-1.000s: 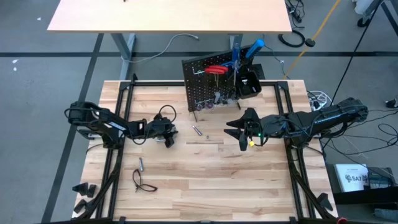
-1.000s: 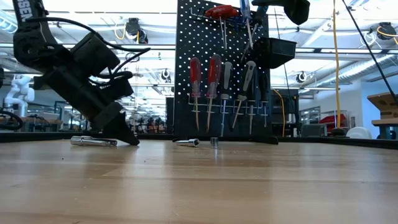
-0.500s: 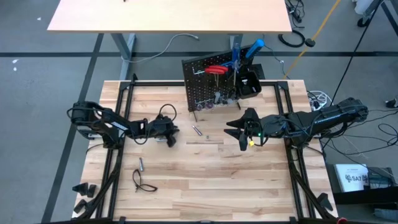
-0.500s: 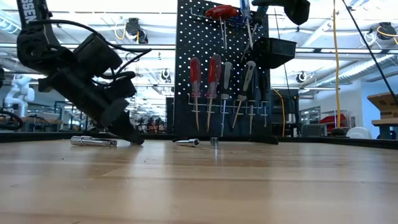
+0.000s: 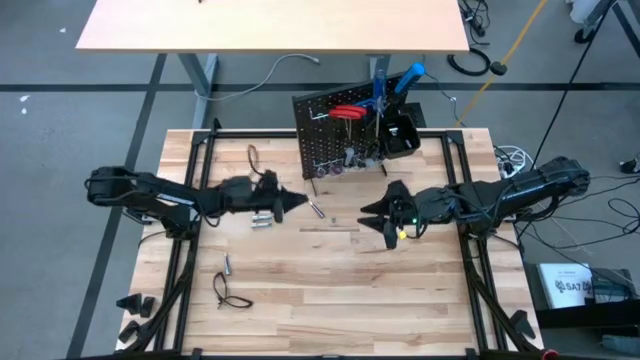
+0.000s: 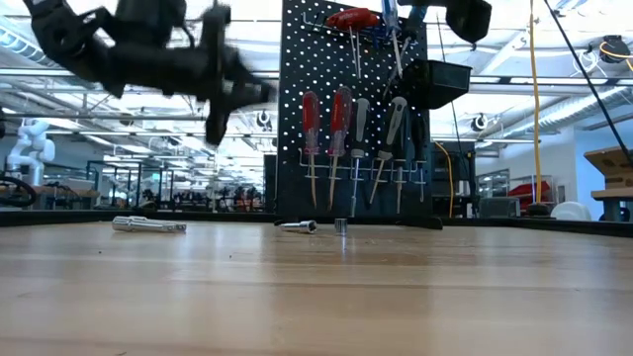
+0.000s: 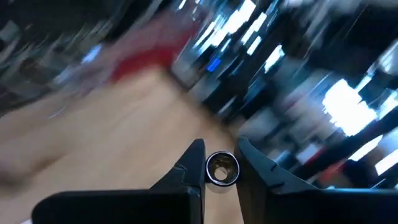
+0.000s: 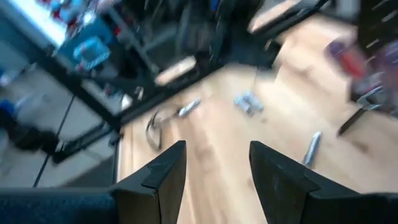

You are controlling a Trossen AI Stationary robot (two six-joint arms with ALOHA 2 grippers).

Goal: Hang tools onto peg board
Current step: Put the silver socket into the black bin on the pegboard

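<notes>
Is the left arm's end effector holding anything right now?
Yes. The left end effector is shut on a small silver socket, pinched between its two fingers, lifted above the table.

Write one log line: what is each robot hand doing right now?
left gripper: shut on small silver socket, lifted off table | right gripper: open, empty, waiting near peg board

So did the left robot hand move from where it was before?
Yes. The left gripper rose off the table and swung toward the peg board, pinching a small silver bit.
</notes>
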